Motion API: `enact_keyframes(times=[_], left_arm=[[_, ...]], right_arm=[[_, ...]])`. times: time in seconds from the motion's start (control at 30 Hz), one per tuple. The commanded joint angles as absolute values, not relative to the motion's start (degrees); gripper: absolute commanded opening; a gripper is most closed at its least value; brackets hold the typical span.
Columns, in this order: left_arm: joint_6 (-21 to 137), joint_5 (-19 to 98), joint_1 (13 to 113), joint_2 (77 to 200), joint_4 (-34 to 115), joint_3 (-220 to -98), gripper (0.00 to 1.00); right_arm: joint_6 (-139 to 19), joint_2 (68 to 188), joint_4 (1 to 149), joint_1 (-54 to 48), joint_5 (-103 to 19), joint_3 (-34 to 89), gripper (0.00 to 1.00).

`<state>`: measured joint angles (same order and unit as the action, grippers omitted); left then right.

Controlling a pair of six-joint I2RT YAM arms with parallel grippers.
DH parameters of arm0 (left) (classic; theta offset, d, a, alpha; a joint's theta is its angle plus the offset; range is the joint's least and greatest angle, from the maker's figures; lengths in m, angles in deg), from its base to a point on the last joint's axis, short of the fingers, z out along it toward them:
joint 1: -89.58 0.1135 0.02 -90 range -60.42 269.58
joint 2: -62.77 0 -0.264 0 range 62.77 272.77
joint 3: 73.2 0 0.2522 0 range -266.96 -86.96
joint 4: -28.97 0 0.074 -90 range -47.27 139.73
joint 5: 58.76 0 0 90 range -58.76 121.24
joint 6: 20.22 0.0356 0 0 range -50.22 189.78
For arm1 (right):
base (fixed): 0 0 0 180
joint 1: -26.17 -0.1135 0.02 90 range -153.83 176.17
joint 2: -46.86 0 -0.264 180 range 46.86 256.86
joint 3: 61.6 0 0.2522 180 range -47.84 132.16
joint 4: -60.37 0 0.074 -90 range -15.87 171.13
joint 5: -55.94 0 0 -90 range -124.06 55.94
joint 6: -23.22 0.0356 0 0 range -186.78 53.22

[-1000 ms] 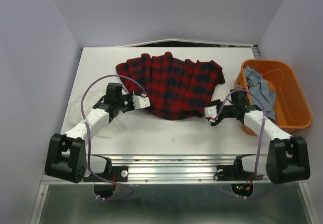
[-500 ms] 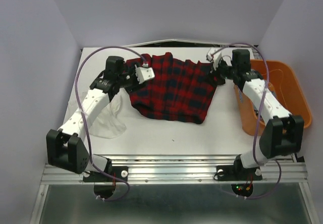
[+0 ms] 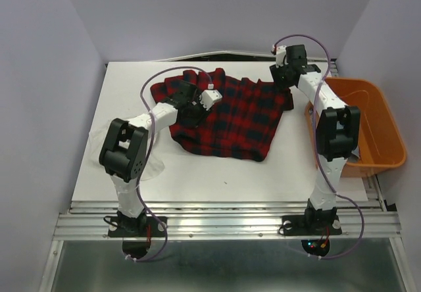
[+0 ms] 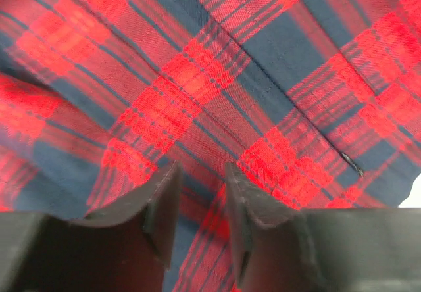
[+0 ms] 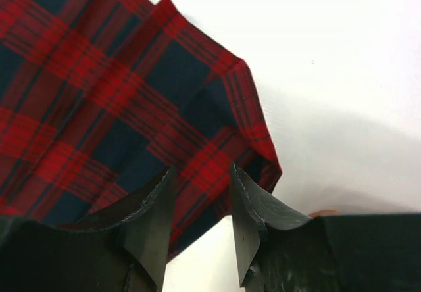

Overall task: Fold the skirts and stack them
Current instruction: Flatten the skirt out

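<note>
Lavender walls [image 3: 217, 16] close in a white desk [image 3: 217, 173], seen from above with both my arms reaching to its far half.

- Red-and-black plaid skirt [image 3: 230, 118]: lies spread on the far middle of the desk, pleats fanning toward the back, near edge curved and rumpled.
- Left hand [image 4: 200, 173]: down over the left part of the plaid skirt, close to the cloth. Its two dark fingers [image 4: 161, 206] stand a little apart with plaid showing in the narrow gap. I cannot tell whether they pinch a fold or only hover on it.
- Right hand [image 5: 202, 169]: at the skirt's far right corner, where the hem folds back on itself beside bare desk. Fingers a little apart here as well, with the corner's edge running between them. Again I cannot tell whether the cloth is caught.
- Thin white skirt [image 3: 152, 164]: bunched at the desk's left side, near my left arm's base, close beside the plaid one.
- Orange tub [image 3: 375, 131]: sits at the right edge of the desk, partly hidden behind my right arm.
</note>
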<state>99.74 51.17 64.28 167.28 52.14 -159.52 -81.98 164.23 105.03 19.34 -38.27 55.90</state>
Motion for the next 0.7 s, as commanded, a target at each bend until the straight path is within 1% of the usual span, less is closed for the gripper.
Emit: enact_keyframes(times=[0.0, 0.13, 0.23, 0.4, 0.47, 0.57, 0.6, 0.67], left_arm=[[95.2, 45.0, 62.3, 173.3, 53.8, -165.0, 0.37], [95.5, 43.2, 63.3, 176.0, 58.1, -164.6, 0.31], [96.8, 41.0, 63.7, 175.6, 59.0, -162.0, 0.27], [98.6, 37.6, 66.8, 176.6, 60.2, -161.8, 0.27], [98.1, 37.3, 69.4, 178.4, 61.9, -164.9, 0.26], [97.2, 37.5, 72.3, 179.8, 62.7, -169.4, 0.26], [96.9, 37.2, 72.5, 180.3, 62.9, -170.7, 0.27], [96.6, 37.0, 73.1, 180.9, 63.9, -174.6, 0.31]], right_arm=[[-82.5, 166.7, 110.3, 19.2, -32.6, 63.3, 0.44], [-84.6, 167.9, 114.6, 19.2, -33.2, 64.2, 0.5], [-85.5, 168.0, 115.3, 19.2, -33.4, 62.4, 0.5], [-83.6, 165.8, 114.6, 19.2, -33.4, 58.7, 0.52], [-82.7, 164.4, 113.7, 19.2, -33.5, 57.0, 0.53], [-82.4, 158.9, 111.1, 19.2, -33.4, 51.5, 0.53], [-82.2, 157.5, 110.3, 19.2, -33.4, 49.9, 0.53], [-81.0, 155.4, 108.9, 19.2, -35.2, 45.4, 0.52]])
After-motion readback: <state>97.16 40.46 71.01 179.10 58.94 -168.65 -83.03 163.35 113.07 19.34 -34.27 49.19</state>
